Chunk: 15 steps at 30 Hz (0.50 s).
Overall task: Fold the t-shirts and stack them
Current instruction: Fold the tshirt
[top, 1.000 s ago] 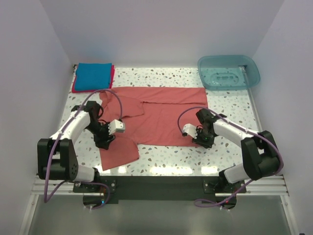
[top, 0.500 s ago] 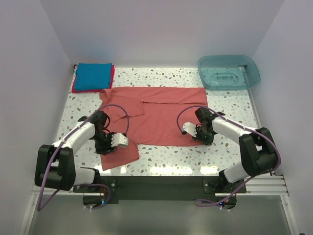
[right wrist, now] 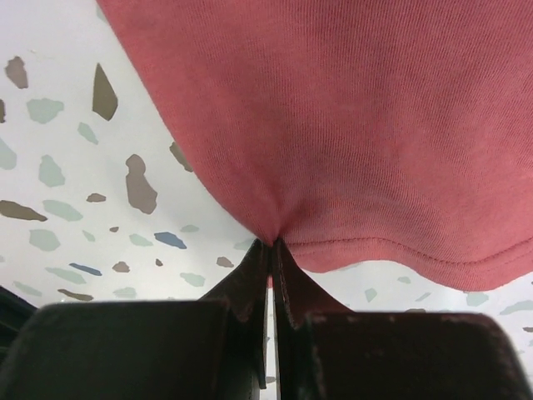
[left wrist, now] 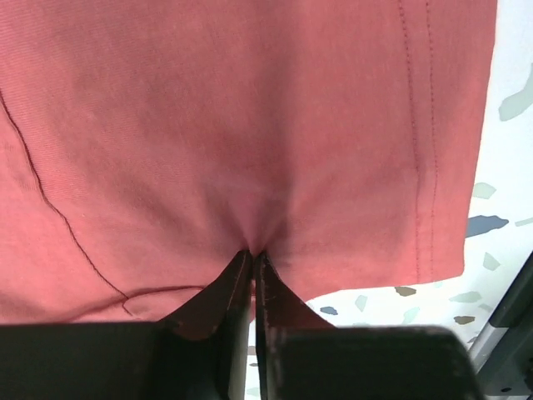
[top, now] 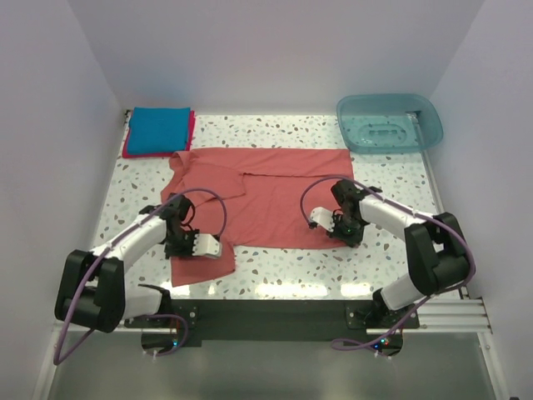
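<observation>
I'm starting the fold, left gripper (left wrist: 252,255) and right gripper (right wrist: 271,244) both clenched on the salmon-red t-shirt (top: 275,196) along its near side; next I'm needing 1 even lift

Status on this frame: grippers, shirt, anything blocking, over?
Left gripper shut on salmon-red t-shirt, near-left flap. Right gripper shut on its near hem. Shirt lies spread on table; blue t-shirt folded far left. Teal tub far right, nothing in the way.

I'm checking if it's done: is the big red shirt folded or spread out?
Mostly spread out. The salmon-red shirt lies wide across the table, unlike the folded blue shirt at the back.
</observation>
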### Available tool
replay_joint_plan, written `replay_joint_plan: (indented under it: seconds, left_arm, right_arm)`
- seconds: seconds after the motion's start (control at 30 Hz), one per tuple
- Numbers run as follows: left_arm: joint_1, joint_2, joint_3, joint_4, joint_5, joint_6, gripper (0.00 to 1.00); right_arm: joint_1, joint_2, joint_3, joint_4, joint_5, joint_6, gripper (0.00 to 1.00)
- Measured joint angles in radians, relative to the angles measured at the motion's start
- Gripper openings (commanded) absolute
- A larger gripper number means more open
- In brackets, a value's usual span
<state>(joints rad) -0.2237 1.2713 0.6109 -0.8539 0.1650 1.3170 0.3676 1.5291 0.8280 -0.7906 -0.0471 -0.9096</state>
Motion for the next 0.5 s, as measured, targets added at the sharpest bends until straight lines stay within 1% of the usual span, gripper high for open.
replay_joint_plan:
  seconds: [0.03,0.07,0.13,0.23,0.37,0.5]
  left_arm:
    - [0.001,0.003,0.003,-0.002,0.0,0.003,0.01]
    - [0.002,0.007,0.008,-0.006,0.0,0.005,0.0]
    - [0.017,0.02,0.035,-0.043,0.017,0.006,0.0]
    - [0.068,0.031,0.116,-0.129,0.057,0.011,0.0]
    - [0.11,0.025,0.22,-0.198,0.102,0.017,0.0]
    - [0.114,-0.005,0.236,-0.27,0.137,0.036,0.0]
  right_arm:
    - [-0.002,0.002,0.005,-0.01,-0.003,0.0,0.0]
    - [-0.008,0.002,0.013,-0.02,-0.01,0.0,0.0]
    - [-0.029,0.0,0.041,-0.054,-0.03,-0.001,0.0]
    - [-0.093,-0.02,0.093,-0.093,-0.06,-0.01,0.0]
    - [-0.158,-0.098,0.109,-0.134,-0.08,-0.042,0.0]
    - [-0.161,-0.172,0.109,-0.192,-0.103,-0.071,0.0]
